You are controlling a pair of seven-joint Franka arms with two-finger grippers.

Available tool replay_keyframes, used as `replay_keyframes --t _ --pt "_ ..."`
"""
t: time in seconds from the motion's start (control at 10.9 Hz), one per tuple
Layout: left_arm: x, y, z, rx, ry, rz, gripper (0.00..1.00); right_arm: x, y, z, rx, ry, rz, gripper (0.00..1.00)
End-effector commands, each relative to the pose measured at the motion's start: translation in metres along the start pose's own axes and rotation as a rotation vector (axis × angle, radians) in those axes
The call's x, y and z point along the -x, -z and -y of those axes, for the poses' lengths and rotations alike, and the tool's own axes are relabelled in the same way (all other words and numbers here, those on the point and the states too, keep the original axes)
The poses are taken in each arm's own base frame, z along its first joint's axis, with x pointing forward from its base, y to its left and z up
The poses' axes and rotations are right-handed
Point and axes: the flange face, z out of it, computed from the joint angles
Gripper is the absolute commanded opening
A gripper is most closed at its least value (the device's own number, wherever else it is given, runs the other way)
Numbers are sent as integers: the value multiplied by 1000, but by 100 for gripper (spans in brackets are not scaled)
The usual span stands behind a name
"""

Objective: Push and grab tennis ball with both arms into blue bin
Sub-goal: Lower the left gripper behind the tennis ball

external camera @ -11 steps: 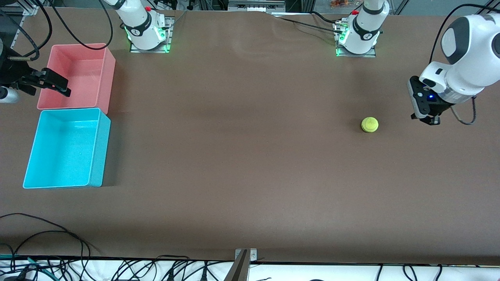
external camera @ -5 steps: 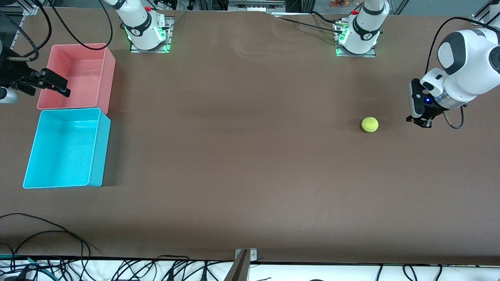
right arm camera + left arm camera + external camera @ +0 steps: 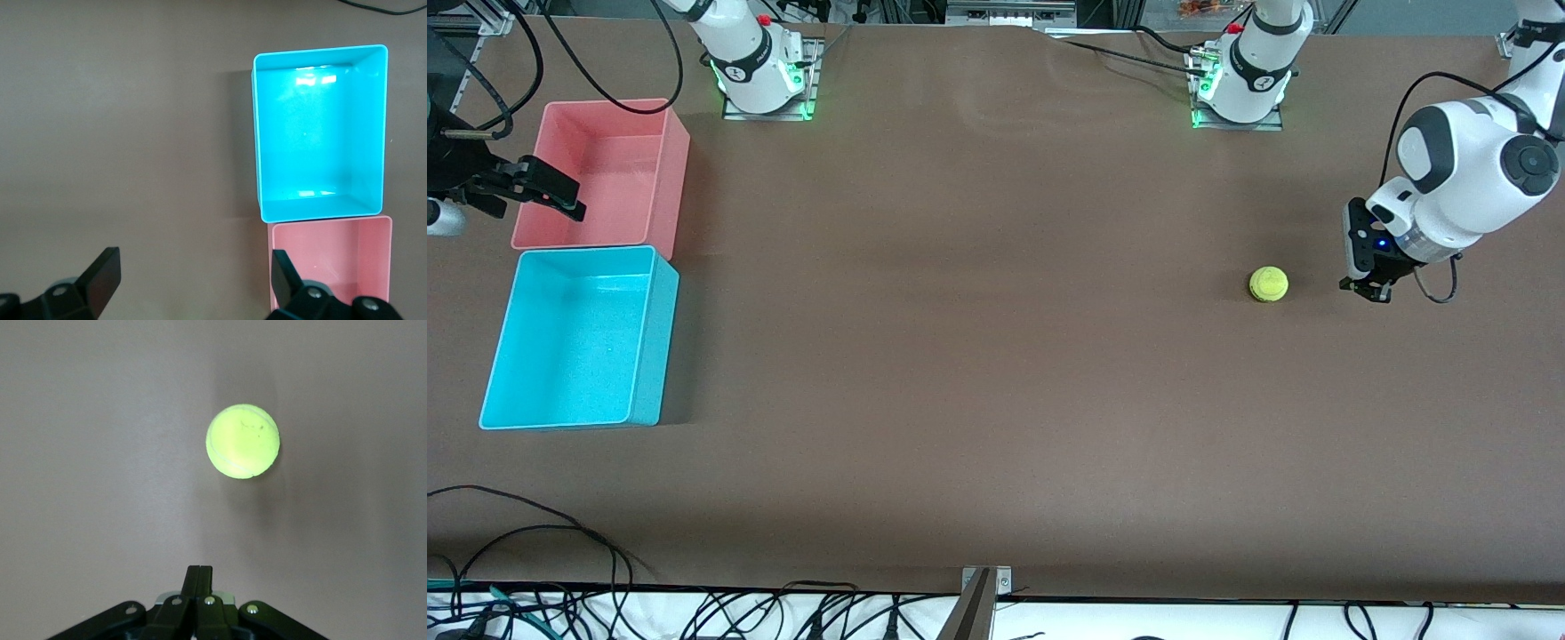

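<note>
One tennis ball (image 3: 1268,284) lies beside the pressed-together left pincer (image 3: 1370,290); right pincer (image 3: 534,189) spread.

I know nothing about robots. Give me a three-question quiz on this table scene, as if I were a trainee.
1. True or false: the left gripper touches the tennis ball.
2. The blue bin holds: A) the ball B) nothing C) a cup
3. Fill in: the right gripper, fingers open, is over the ____ bin.

Key: 1 false, it is beside the ball with fingers shut; 2 B; 3 pink.
</note>
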Motion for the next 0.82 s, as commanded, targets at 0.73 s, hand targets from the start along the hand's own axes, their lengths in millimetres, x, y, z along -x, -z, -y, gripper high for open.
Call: replay_keyframes --t 0.73 --pt "41 -87 -37 3 82 -14 0 -2 -3 -6 15 -16 22 100"
